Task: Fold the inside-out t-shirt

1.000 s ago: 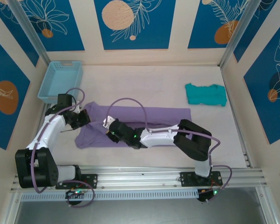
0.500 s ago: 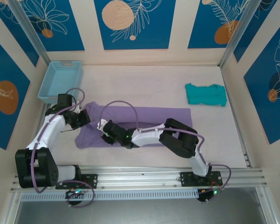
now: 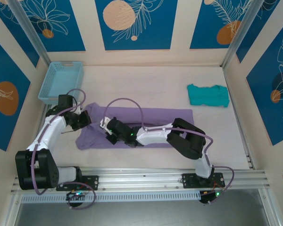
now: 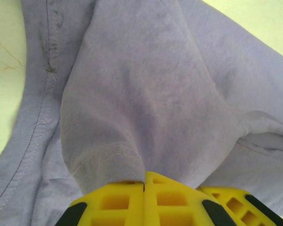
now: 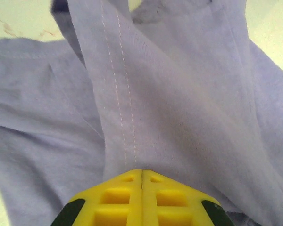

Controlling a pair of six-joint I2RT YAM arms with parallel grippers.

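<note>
Toward nine o'clock on the table (image 3: 155,84), your left gripper (image 3: 85,118) and right gripper (image 3: 107,128) each pinch the lavender inside-out t-shirt (image 3: 151,120). It looks already folded into a long strip, so part of the folding is done.

No legible writing, label, brand mark or number was noted anywhere. The blue wall panels (image 3: 136,23) carried drawn leaves and pale discs, no words. The inside-out t-shirt (image 5: 179,117), just ahead of the jaws, showed seams and stitching, no printed tag.
</note>
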